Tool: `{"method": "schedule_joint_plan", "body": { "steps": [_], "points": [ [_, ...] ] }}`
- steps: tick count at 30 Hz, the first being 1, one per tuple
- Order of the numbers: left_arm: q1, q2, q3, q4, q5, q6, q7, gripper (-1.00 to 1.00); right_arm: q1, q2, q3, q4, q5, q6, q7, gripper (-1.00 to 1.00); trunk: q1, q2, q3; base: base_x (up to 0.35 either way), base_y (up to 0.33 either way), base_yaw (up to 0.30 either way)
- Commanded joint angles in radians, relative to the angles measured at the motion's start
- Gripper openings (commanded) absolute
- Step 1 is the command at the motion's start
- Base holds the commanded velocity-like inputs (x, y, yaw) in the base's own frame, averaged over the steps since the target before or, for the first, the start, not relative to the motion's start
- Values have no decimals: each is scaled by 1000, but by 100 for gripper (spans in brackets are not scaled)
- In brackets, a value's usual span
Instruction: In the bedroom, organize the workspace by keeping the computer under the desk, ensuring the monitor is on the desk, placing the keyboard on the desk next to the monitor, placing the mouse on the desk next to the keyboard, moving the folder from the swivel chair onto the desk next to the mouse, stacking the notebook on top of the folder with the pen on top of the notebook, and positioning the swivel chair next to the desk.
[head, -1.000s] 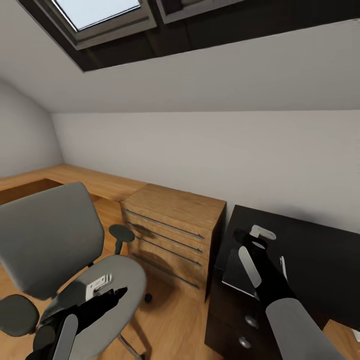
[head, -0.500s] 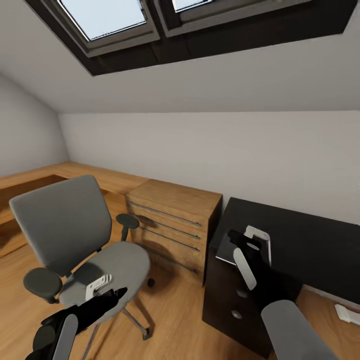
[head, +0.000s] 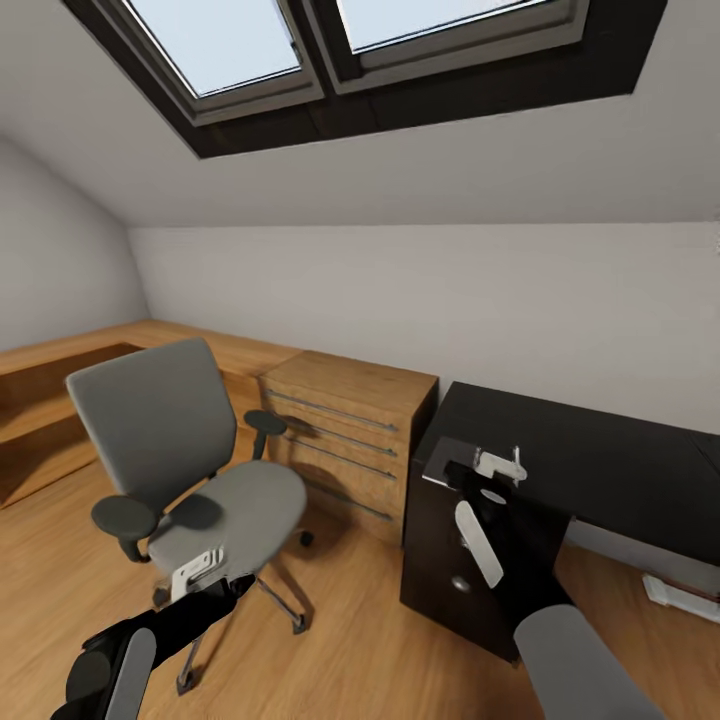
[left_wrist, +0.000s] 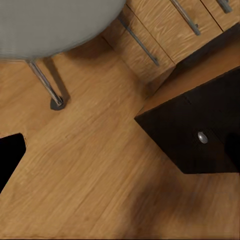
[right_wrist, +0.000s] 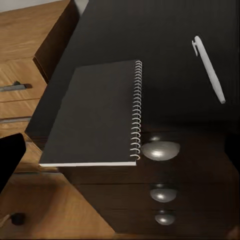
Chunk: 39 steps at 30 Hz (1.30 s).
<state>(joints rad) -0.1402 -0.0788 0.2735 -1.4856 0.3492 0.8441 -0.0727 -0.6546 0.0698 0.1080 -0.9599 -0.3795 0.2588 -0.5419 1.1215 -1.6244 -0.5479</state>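
The swivel chair (head: 185, 450) stands on the wood floor at the left, and its grey seat (left_wrist: 50, 22) is bare. The black desk (head: 600, 460) is at the right, with its drawer unit (head: 455, 560) facing me. A grey spiral-bound notebook (right_wrist: 92, 115) lies at the desk's corner, with the white pen (right_wrist: 209, 75) a little apart beside it. My right gripper (head: 487, 470) hovers over that corner, open and holding nothing. My left gripper (head: 240, 583) hangs low in front of the chair's seat, open and holding nothing.
A light-wood chest of drawers (head: 350, 435) stands between the chair and the desk. The chair's chrome leg and castor (left_wrist: 54, 99) rest on the floor near the drawer unit's round knobs (right_wrist: 160, 150). A flat white object (head: 680, 595) lies under the desk. Skylights (head: 350, 40) are overhead.
The whole picture has shifted: the camera has drawn back and up, so the chair, chest and desk look smaller and farther. Both arms keep about the same place in the view.
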Motion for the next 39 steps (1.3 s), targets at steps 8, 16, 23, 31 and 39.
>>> {"method": "schedule_joint_plan", "body": {
  "steps": [8, 16, 23, 31, 39],
  "points": [
    [-1, -1, 4, -1, -4, 6, -8, 100, 2, 3, 84, 18, -9, -130, -6, 100, -1, -1, -1, -330, 0, 0],
    [-1, -3, 1, -9, -2, 11, -9, 100, 36, 68, 108, 182, -25, -643, -4, 100, -1, -1, -1, -70, 0, 0],
    [-1, -5, 0, -11, -1, 13, -9, 100, 38, 68, 107, 199, -116, -722, -2, 100, 26, -50, -23, -4, 0, 0],
    [-1, -7, -11, -41, -1, 12, -9, 100, 38, 64, 106, 202, -232, -745, 32, 100, 57, -106, -48, 0, 0, 0],
    [-1, -7, -13, -45, -1, 12, -9, 100, 39, 61, 103, 201, -246, -745, 94, 100, 87, -162, -73, 0, 0, 0]
  ]
}}
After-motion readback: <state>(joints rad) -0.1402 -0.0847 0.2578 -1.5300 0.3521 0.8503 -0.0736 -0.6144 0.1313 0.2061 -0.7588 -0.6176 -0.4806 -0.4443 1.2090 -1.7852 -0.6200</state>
